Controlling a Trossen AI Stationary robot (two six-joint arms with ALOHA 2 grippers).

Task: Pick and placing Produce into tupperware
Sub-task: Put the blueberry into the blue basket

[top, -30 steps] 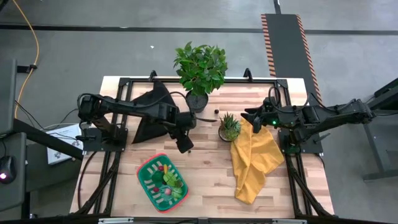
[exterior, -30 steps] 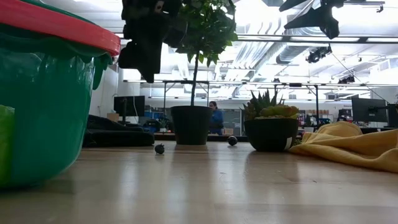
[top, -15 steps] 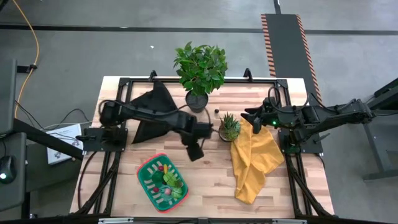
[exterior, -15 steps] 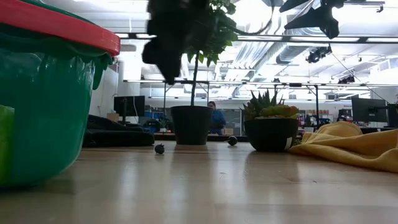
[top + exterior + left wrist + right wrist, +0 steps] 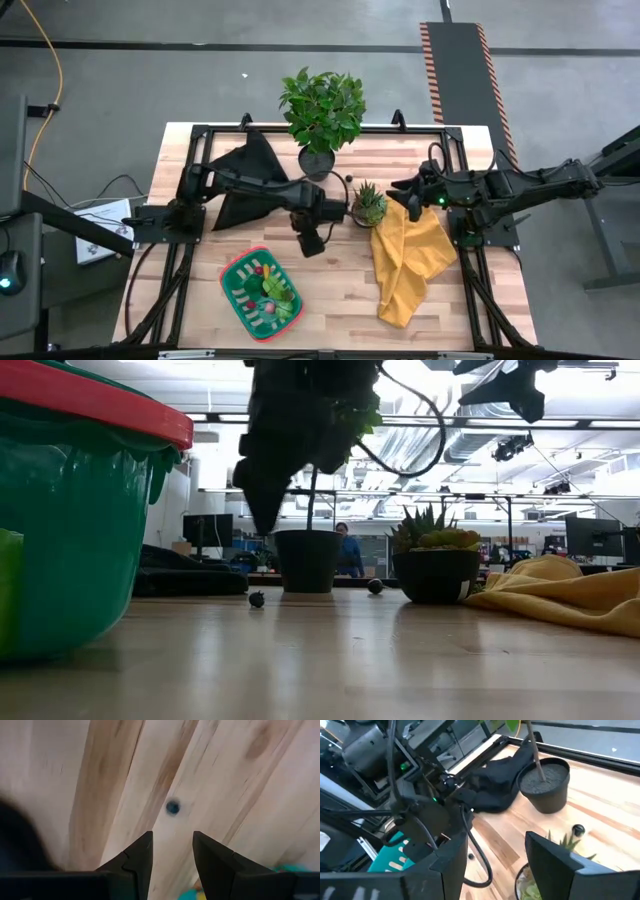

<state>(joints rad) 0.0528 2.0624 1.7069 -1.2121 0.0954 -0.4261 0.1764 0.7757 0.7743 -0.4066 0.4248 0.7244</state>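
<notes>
- Tabletop [image 5: 330,290]: pale wooden planks, black frame at the edges.
- Black cloth [image 5: 245,175]: crumpled at rear left, beneath the left arm.
- Tupperware [image 5: 240,292]: green, red-rimmed, at front left; small green, red and pink produce [image 5: 272,290] already inside.
- Left claw [image 5: 312,243]: hanging above bare wood at mid-table, just behind and right of the tupperware; fingers parted with a narrow gap, nothing between them.
- Small dark ball [image 5: 172,807]: on the wood just ahead of the left claw's tips and in line with the gap, per the left wrist view; round, so no long axis to match. Likely the next pick, though too small to name. Left arm by far the nearer.
- Second dark ball [image 5: 348,180]: beside the large leafy plant's pot [image 5: 316,163].
- Small spiky potted plant [image 5: 369,204]: just right of the left claw.
- Yellow cloth [image 5: 410,260]: draped at right.
- Right claw [image 5: 408,194]: waiting above the yellow cloth's rear edge, fingers spread, empty.
</notes>
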